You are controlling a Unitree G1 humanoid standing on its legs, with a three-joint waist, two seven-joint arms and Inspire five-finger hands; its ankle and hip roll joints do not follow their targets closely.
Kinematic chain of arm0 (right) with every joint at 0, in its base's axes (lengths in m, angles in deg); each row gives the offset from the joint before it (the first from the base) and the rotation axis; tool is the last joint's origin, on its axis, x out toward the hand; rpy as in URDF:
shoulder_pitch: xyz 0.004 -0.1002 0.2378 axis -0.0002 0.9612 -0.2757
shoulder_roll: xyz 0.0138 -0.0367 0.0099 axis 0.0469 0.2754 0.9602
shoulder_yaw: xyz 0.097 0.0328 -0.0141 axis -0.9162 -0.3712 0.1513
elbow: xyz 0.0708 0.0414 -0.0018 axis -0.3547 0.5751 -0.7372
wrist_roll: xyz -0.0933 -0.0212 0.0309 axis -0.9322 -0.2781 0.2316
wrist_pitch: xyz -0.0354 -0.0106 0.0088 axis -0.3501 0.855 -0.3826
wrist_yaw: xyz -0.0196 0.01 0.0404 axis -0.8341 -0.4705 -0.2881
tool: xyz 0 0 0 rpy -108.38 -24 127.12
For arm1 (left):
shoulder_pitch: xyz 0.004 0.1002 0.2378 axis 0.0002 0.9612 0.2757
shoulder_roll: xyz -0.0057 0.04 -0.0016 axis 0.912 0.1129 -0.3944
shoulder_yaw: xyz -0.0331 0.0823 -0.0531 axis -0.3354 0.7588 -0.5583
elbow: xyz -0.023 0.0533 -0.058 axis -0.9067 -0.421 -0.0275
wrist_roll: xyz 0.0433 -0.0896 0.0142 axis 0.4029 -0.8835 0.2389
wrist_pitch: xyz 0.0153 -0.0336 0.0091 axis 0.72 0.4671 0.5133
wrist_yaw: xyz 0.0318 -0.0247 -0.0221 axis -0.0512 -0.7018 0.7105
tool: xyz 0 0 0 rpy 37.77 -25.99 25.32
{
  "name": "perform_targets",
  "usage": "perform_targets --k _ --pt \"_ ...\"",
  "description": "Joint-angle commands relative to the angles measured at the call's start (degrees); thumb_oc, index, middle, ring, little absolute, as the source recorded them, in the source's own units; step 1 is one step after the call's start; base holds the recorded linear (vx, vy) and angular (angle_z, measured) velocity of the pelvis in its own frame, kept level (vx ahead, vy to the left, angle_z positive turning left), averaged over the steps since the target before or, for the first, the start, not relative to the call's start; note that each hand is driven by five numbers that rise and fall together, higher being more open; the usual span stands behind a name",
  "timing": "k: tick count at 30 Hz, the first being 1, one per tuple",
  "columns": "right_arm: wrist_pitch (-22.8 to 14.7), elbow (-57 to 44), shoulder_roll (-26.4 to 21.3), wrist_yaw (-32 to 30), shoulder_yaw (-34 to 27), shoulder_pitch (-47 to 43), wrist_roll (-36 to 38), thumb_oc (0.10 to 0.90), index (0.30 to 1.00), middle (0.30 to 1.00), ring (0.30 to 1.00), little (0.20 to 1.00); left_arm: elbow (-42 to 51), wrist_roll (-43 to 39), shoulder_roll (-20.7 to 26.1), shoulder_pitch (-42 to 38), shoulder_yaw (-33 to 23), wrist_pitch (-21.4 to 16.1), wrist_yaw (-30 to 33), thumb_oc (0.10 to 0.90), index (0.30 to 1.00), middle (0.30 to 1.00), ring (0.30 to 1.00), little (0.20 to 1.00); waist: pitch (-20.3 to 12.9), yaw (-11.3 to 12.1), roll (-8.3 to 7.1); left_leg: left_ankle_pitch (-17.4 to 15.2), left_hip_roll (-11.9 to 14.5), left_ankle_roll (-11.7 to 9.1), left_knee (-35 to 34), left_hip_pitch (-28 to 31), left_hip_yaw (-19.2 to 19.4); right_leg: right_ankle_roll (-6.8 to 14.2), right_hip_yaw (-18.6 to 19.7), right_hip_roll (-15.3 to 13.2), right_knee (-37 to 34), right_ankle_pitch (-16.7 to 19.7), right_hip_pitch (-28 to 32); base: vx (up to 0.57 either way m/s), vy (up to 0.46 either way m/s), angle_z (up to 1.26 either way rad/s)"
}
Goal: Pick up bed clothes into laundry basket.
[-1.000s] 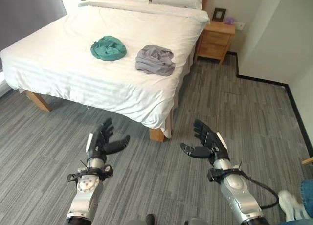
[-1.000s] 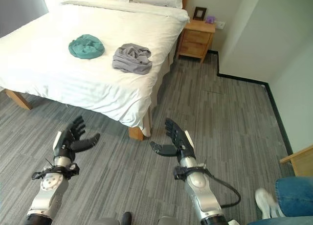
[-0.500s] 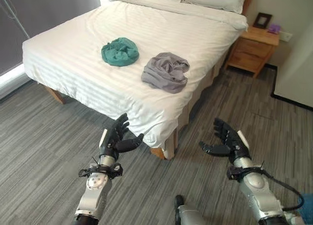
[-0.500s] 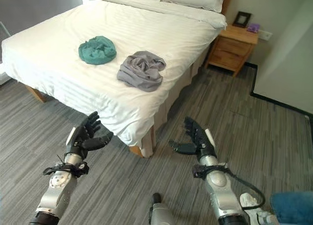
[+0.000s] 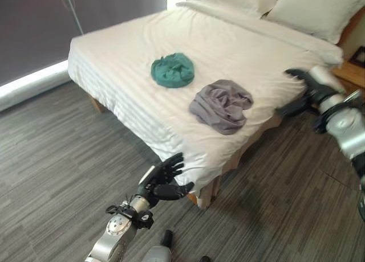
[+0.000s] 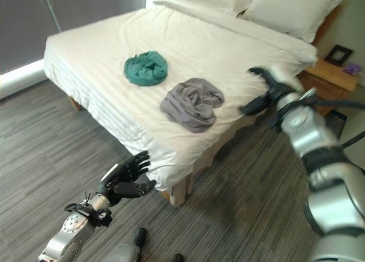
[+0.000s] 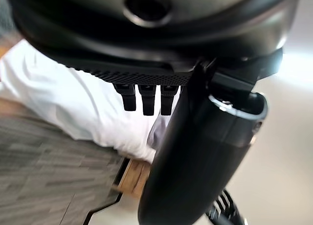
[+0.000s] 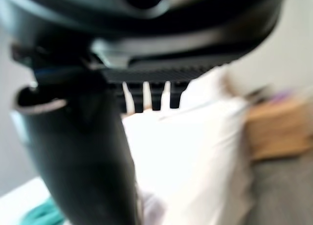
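The left hand (image 5: 162, 181) hangs low over the grey plank floor (image 5: 63, 159), just off the near corner of the bed (image 5: 137, 62), with its fingers (image 5: 173, 163) spread loosely and its thumb standing apart; nothing is in it, and it touches neither the sheet nor the floor. In its own wrist view the fingers (image 7: 145, 98) point straight out toward the overhanging white sheet and the wooden nightstand beyond it. The right hand (image 6: 272, 86) is raised at the far side of the bed, close to the mattress edge, its fingers relaxed and its thumb held out, empty as well. Between the two hands, on the white striped sheet, lie the task's clothes: a crumpled grey garment (image 5: 221, 105) nearer the bed's right edge, and a bunched teal garment (image 5: 173, 70) just beyond it toward the middle of the bed, the two near each other but apart. Two white pillows (image 6: 291, 14) rest at the head of the bed. A wooden nightstand (image 6: 328, 74) stands beyond the right hand, with a small dark picture frame (image 6: 339, 54) on top.
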Motion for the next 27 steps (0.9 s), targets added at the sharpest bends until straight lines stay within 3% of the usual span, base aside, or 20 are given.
perform_targets --k 1,7,11,17,25,26,27 --pt "-1.37 2.59 -0.39 -7.16 4.16 -17.70 -1.91 0.800 0.900 0.900 0.900 0.900 12.58 -3.30 5.22 -3.13 -1.85 -4.00 -1.24 0.800 0.900 0.900 0.900 0.900 -0.51 2.83 -6.28 -2.04 0.70 -3.10 -1.95 -0.11 -1.25 6.08 5.40 -5.73 -6.47 0.05 2.90 -0.17 -0.003 0.17" --pt "-1.05 6.94 -1.61 -10.77 4.26 -24.31 3.65 0.800 0.900 0.900 0.900 0.900 14.38 -5.95 7.08 -5.11 -1.06 -4.48 0.73 0.800 0.900 0.900 0.900 0.900 5.99 5.31 -4.61 0.45 0.07 -4.18 -2.85 -8.93 -5.13 5.97 2.64 -5.73 -5.56 1.72 -6.40 -0.14 -0.031 0.42" --pt "-1.47 6.21 -1.32 -11.99 4.14 -24.90 5.56 0.800 0.900 0.900 0.900 0.900 14.54 -5.31 6.43 -4.31 -1.41 -4.78 2.09 0.800 0.900 0.900 0.900 0.900 8.07 5.57 -4.11 0.85 -0.04 -4.28 -2.85 -10.91 -5.16 6.14 2.70 -5.60 -6.31 2.36 -7.89 0.00 -0.008 0.14" --pt "-1.24 6.25 0.91 -13.17 2.99 -23.28 6.41 0.800 0.900 0.900 0.900 0.900 13.54 -3.18 4.43 -5.93 0.58 -5.02 5.71 0.800 0.900 0.900 0.900 0.900 12.46 6.53 -2.03 1.81 -0.33 -4.36 -2.75 -15.05 -5.10 6.09 3.03 -6.31 -5.01 2.33 -12.27 -0.03 0.003 0.02" --pt "-2.11 3.42 6.50 -11.78 -7.43 -0.74 5.51 0.800 0.900 0.900 0.900 0.900 11.22 1.31 0.40 -9.94 1.60 -5.46 8.82 0.800 0.900 0.900 0.900 0.900 17.80 5.95 0.37 2.51 -0.81 -4.12 -2.41 -17.62 -5.36 6.47 2.74 -6.91 -4.00 2.79 -14.79 -0.03 0.006 -0.02" --pt "-2.40 3.17 6.79 -10.44 -6.80 2.04 3.97 0.715 0.773 0.773 0.773 0.773 11.21 1.20 0.03 -10.11 1.44 -5.65 8.69 0.800 0.900 0.900 0.900 0.900 18.19 5.89 0.40 2.50 -0.88 -4.11 -2.38 -17.76 -5.35 6.51 2.62 -6.90 -4.13 2.76 -14.67 0.00 -0.021 0.07" --pt "-2.76 2.65 6.81 -9.99 -8.00 5.19 3.72 0.400 0.300 0.300 0.300 0.300 11.10 1.34 -0.49 -10.07 1.29 -6.03 8.64 0.800 0.900 0.900 0.900 0.900 18.44 5.67 0.51 2.46 -0.91 -4.10 -2.34 -17.89 -5.43 6.58 2.49 -6.99 -4.32 2.70 -14.48 0.01 -0.012 0.04"
